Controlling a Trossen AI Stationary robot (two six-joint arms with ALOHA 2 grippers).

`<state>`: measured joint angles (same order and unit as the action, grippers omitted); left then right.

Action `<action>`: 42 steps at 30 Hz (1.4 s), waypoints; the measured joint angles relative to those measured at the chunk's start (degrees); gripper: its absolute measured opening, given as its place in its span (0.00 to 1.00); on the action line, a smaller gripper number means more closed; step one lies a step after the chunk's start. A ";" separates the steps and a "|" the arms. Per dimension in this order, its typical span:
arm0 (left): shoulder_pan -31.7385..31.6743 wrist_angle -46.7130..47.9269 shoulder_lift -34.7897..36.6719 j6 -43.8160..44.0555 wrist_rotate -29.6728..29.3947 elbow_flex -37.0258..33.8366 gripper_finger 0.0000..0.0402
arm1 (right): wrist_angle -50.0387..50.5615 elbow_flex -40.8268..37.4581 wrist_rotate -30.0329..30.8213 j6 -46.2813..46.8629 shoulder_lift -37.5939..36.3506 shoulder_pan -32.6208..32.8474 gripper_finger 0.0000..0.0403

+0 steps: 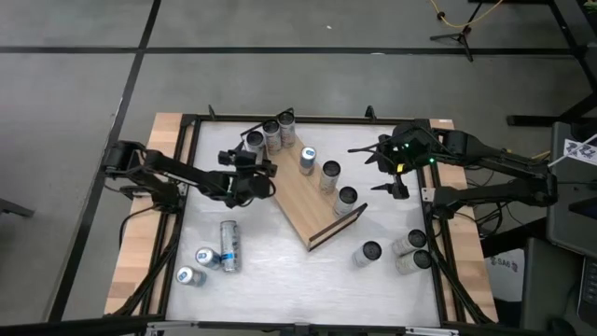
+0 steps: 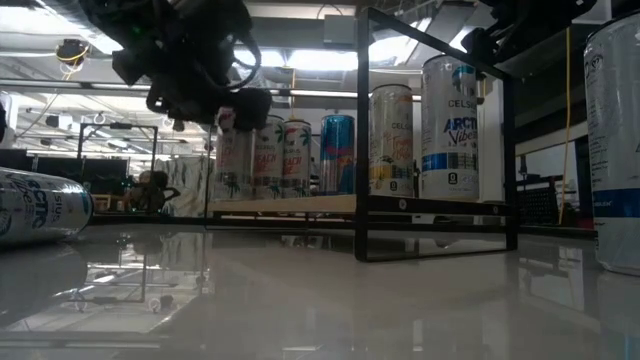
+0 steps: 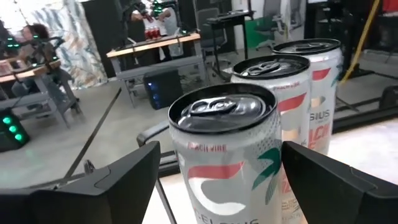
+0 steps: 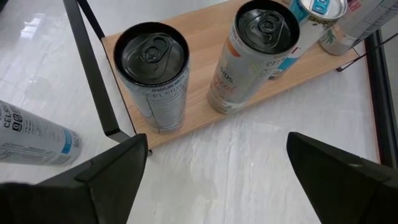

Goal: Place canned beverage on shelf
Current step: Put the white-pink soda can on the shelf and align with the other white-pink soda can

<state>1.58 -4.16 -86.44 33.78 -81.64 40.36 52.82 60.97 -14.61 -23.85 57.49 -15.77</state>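
The left tool is spread around a can on the shelf, seemingly not yet gripping. The right tool hangs spread and empty above the counter.

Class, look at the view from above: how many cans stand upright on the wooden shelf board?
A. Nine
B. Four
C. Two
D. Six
D. On the shelf, three cans cluster at the far end and three more stand along the board: the blue-topped can, the next can and the last can, making six.
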 joint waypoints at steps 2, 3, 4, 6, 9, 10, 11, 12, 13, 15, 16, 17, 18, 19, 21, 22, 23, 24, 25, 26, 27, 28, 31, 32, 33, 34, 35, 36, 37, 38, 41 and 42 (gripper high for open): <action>0.00 -0.20 0.98 -1.89 1.25 0.00 0.81 | 0.00 0.00 0.00 0.02 0.02 0.02 0.94; 0.00 -0.25 1.37 -2.86 1.93 0.00 0.81 | 0.00 0.00 0.02 0.02 0.00 0.00 0.94; 0.00 -0.26 1.62 -3.67 2.40 0.00 0.81 | 0.00 0.00 0.02 0.02 0.01 0.01 0.94; -0.04 -0.25 2.30 -4.89 3.37 0.00 0.81 | 0.00 0.00 0.01 0.02 0.02 0.02 0.94; -0.07 -0.72 3.28 -6.08 4.49 0.00 0.81 | 0.00 0.00 0.00 0.02 0.01 0.00 0.94; -0.07 -1.50 3.30 -6.45 4.72 0.00 0.81 | 0.00 0.00 0.00 0.02 0.02 0.02 0.94; -0.07 -2.34 3.27 -6.97 4.69 0.00 0.81 | 0.00 0.00 0.02 0.00 0.00 0.00 0.94; -0.07 -3.33 3.27 -7.81 4.61 0.00 0.81 | 0.00 0.00 0.00 0.02 0.00 0.00 0.94; -0.07 -4.66 3.27 -9.01 4.64 0.00 0.81 | 0.00 0.00 0.00 0.02 0.00 0.02 0.94; -0.21 -6.38 3.27 -11.90 5.21 0.02 0.81 | 0.00 0.00 0.00 0.02 0.00 0.01 0.94; -0.32 -6.74 3.27 -13.51 5.75 0.02 0.81 | 0.00 0.00 0.00 0.02 0.01 0.01 0.94; -0.49 -7.02 3.27 -14.84 6.28 0.02 0.81 | 0.00 0.01 0.02 0.00 0.01 0.01 0.94; -0.69 -7.32 3.27 -15.77 6.57 0.02 0.81 | 0.00 0.02 0.02 0.02 0.02 0.02 0.94; -0.91 -7.39 3.27 -16.29 6.62 0.02 0.81 | 0.00 0.01 0.00 0.02 0.02 0.02 0.94; -1.34 -7.41 3.27 -16.35 6.78 0.02 0.81 | 0.00 0.01 0.01 0.02 0.02 0.00 0.94; -1.61 -7.41 3.27 -16.35 7.17 0.02 0.81 | 0.00 0.00 0.02 0.02 0.00 0.02 0.94; -1.85 -7.46 3.27 -16.33 7.77 0.02 0.81 | 0.00 0.00 0.00 0.02 0.02 0.00 0.94; -2.05 -7.51 3.27 -16.25 8.19 0.02 0.81 | 0.00 0.00 0.01 0.00 0.01 0.01 0.94; -2.21 -7.53 3.27 -15.98 8.31 0.02 0.81 | 0.00 0.00 0.00 0.00 0.02 0.01 0.94; -2.32 -7.55 3.27 -15.54 8.30 0.02 0.81 | 0.00 0.02 0.01 0.02 0.01 0.00 0.94; -2.36 -7.58 3.27 -14.75 8.30 0.02 0.81 | 0.00 0.00 0.00 0.02 0.00 0.00 0.94; -2.38 -7.58 3.27 -14.11 8.30 0.02 0.80 | 0.00 0.00 0.00 0.02 0.02 0.02 0.94; -2.34 -7.58 3.25 -12.90 7.78 0.02 0.78 | 0.00 0.00 0.00 0.02 0.02 0.02 0.94; -2.32 -7.58 3.27 -12.89 7.61 0.02 0.76 | 0.00 0.00 0.01 0.02 0.01 0.01 0.94; -2.25 -7.58 3.26 -12.83 7.61 0.02 0.75 | 0.00 0.00 0.02 0.02 0.01 0.01 0.94; -2.15 -7.58 3.25 -12.41 7.60 0.02 0.73 | 0.00 0.00 0.00 0.02 0.01 0.00 0.94; -2.01 -7.58 3.25 -11.55 7.51 0.02 0.72 | 0.00 0.01 0.00 0.02 0.00 0.00 0.94; -1.91 -7.57 3.25 -10.75 7.30 0.02 0.70 | 0.00 0.01 0.00 0.00 0.02 0.00 0.94; -1.88 -7.56 3.25 -10.06 7.21 0.02 0.68 | 0.00 0.01 0.01 0.02 0.00 0.00 0.94; -1.88 -7.56 3.25 -9.54 7.12 0.02 0.66 | 0.00 0.00 0.00 0.02 0.00 0.02 0.94; -1.88 -7.61 3.25 -8.58 6.88 0.02 0.60 | 0.00 0.00 0.00 0.02 0.01 0.01 0.94; -1.88 -7.83 3.25 -8.59 6.76 0.02 0.59 | 0.00 0.00 0.01 0.01 0.02 0.01 0.94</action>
<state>-0.30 -11.99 -83.20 25.19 -74.88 40.38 52.82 60.98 -14.60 -23.84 57.51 -15.76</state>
